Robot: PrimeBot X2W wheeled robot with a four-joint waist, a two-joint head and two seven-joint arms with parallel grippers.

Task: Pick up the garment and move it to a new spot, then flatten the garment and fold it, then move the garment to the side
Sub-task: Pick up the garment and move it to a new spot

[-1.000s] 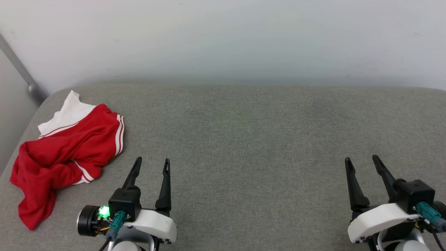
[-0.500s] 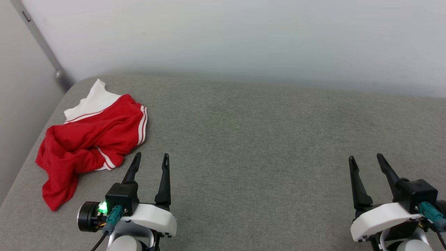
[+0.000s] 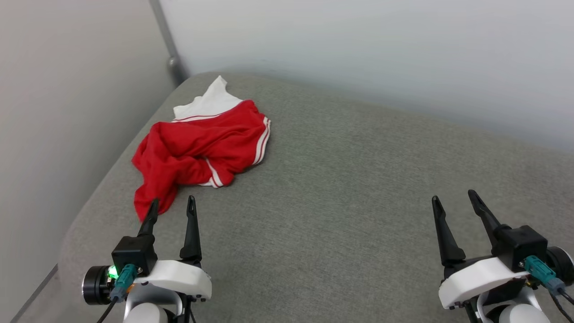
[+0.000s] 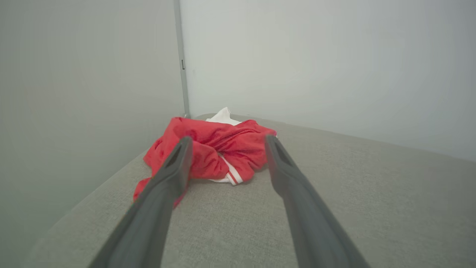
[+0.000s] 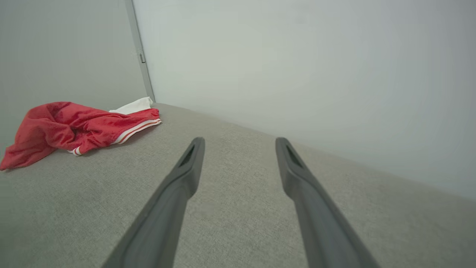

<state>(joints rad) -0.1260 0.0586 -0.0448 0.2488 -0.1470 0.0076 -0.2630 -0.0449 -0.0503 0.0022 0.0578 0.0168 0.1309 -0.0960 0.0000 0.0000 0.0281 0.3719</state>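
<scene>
The garment is a crumpled red shirt with white sleeve cloth and red-and-white striped trim, bunched near the far left corner of the grey cushion. Its print is hidden in the folds. My left gripper stands open just short of the garment's near tail, with nothing between the fingers. In the left wrist view the garment lies straight ahead beyond the open left gripper. My right gripper is open and empty at the lower right, far from the cloth. The right wrist view has the garment off to the left of the right gripper.
The grey cushion spreads wide to the right of the shirt. Its rounded left edge drops off close beside the garment. Pale walls stand behind and to the left, with a grey post in the corner.
The head camera has turned left, so the whole picture shifted right and the left wall came in. The garment lies as before. Both grippers stay open.
</scene>
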